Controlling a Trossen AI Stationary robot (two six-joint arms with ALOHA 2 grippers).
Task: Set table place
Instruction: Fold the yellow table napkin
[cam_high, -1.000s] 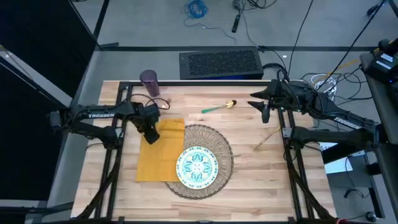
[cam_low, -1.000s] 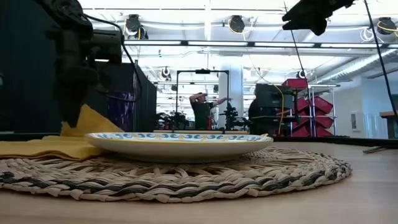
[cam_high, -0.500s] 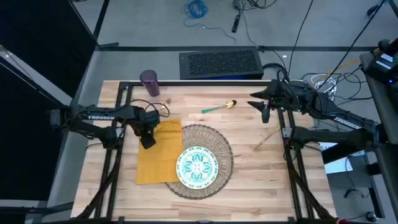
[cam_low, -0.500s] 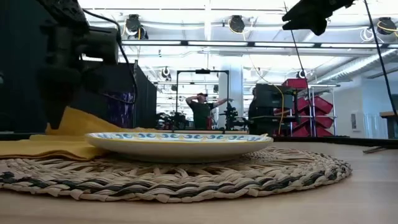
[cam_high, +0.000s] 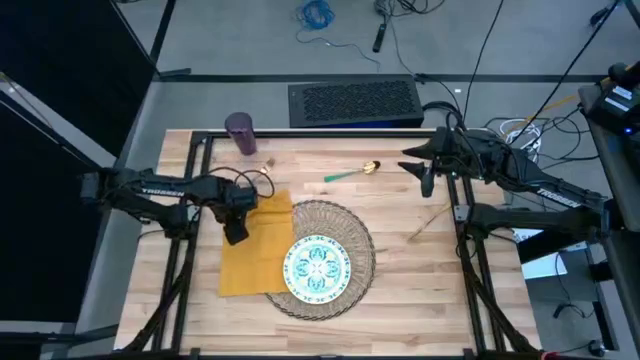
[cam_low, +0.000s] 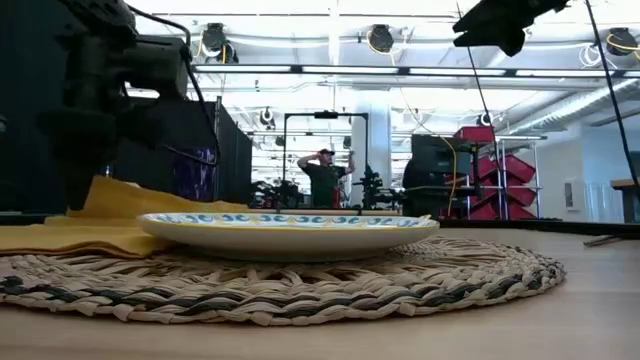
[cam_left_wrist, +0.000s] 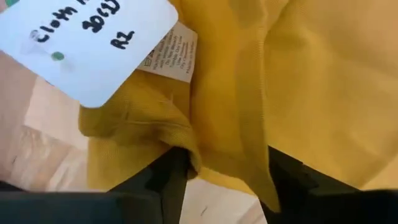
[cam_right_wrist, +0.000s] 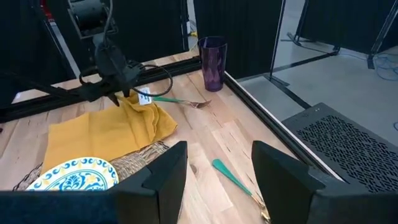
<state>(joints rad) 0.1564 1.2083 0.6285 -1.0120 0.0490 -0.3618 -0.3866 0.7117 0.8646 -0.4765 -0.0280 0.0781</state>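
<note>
high view: one round woven placemat (cam_high: 330, 258) lies on the wooden table (cam_high: 420, 290), with one teal-patterned plate (cam_high: 317, 266) on it. one mustard napkin (cam_high: 258, 250) lies beside the plate, its edge lying on the placemat. one purple cup (cam_high: 240, 132) stands at the far left corner. one teal-handled spoon (cam_high: 351, 172) lies near the far edge, and one gold piece of cutlery (cam_high: 428, 222) lies right of the placemat. the left gripper (cam_high: 237, 222) sits at the napkin's far left corner. the right gripper (cam_high: 425, 172) hovers over the far right, holding nothing.

low view: the plate (cam_low: 290, 232) rests on the placemat (cam_low: 300, 285); a person (cam_low: 325, 180) stands far behind.

left wrist view: the left gripper (cam_left_wrist: 217, 180) is open around a fold of the napkin (cam_left_wrist: 298, 81). a white tag (cam_left_wrist: 93, 43) reads "cloth", then characters i cannot make out.

right wrist view: the right gripper (cam_right_wrist: 214, 171) has its fingers spread apart. one fork (cam_right_wrist: 177, 101) lies by the cup (cam_right_wrist: 212, 62).
</note>
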